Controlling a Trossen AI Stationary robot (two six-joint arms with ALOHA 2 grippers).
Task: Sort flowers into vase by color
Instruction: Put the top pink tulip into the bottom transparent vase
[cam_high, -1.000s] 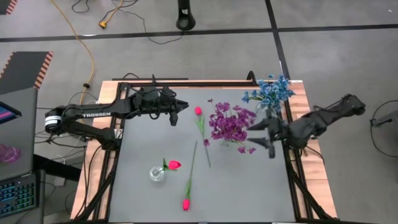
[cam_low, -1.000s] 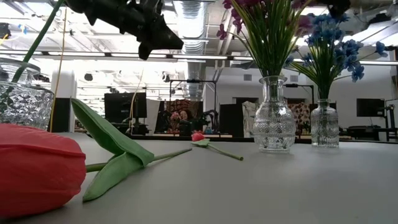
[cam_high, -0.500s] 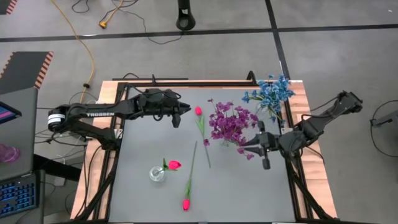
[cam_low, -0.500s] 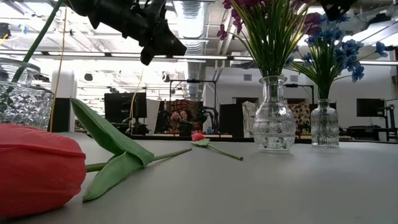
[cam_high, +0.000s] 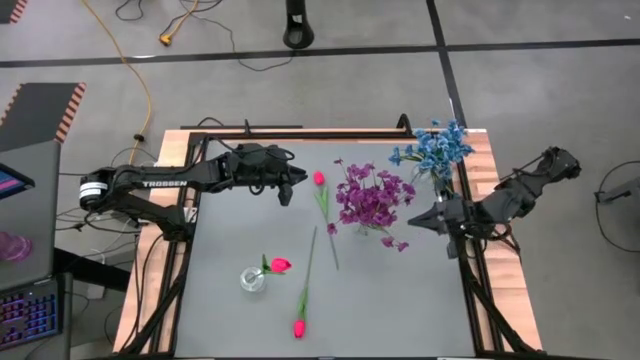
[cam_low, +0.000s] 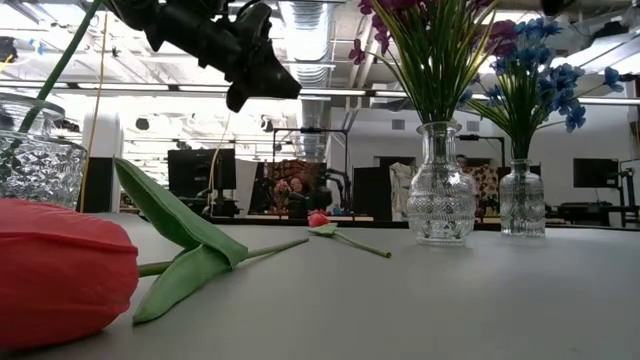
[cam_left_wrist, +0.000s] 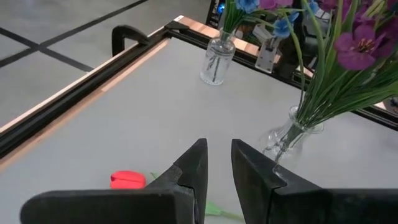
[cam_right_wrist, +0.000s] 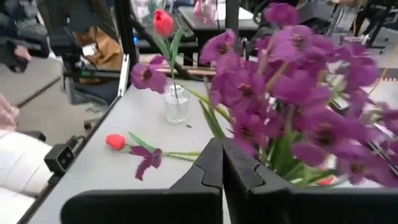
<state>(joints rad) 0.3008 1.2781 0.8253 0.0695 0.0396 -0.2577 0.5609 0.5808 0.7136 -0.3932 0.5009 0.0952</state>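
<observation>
One pink-red tulip (cam_high: 319, 179) lies on the grey table at the far middle, its stem running toward the near edge. A second tulip (cam_high: 298, 327) lies near the front edge. A third stands in a small glass vase (cam_high: 253, 280). The purple bunch (cam_high: 370, 196) and the blue bunch (cam_high: 435, 148) stand in their own glass vases. My left gripper (cam_high: 291, 187) hovers just left of the far tulip's bud (cam_left_wrist: 127, 180), its fingers a narrow gap apart (cam_left_wrist: 218, 165) with nothing between them. My right gripper (cam_high: 413, 217) is shut and empty (cam_right_wrist: 222, 163), right of the purple bunch.
A purple blossom (cam_high: 331, 229) on a sprig of the bunch hangs out near the far tulip's stem, and more hang out above the table. A black frame rail (cam_high: 465, 250) borders the table. Open grey surface lies at the near right (cam_high: 400, 310).
My right gripper, spread wide beside the purple bunch before, has shut and drawn back toward the table's right edge with nothing in it. The flowers and vases have stayed where they were.
</observation>
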